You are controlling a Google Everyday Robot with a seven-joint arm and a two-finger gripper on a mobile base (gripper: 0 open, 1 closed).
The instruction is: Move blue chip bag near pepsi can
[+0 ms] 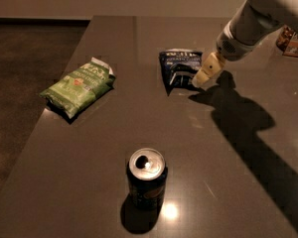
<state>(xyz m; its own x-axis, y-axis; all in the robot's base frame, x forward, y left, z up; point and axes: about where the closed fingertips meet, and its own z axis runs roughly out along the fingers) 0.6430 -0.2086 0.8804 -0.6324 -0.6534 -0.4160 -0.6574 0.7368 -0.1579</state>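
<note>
On the far side of the dark table (64,182), the blue chip bag (178,69) lies flat, well apart from the pepsi can (146,180), which stands upright near the front edge. So the job is not done yet. The bag rests on the table, not lifted, and it has to go across the table toward the can. The gripper (199,79) hangs at the bag's right edge, touching it or just beside it; I cannot tell which. The gripper is wide open. A light green chip bag (79,86) lies off to the left, away from both. The can's silver top shows a dark spot by the tab, but I cannot tell if any drink is inside. I cannot see what is in either bag.
</note>
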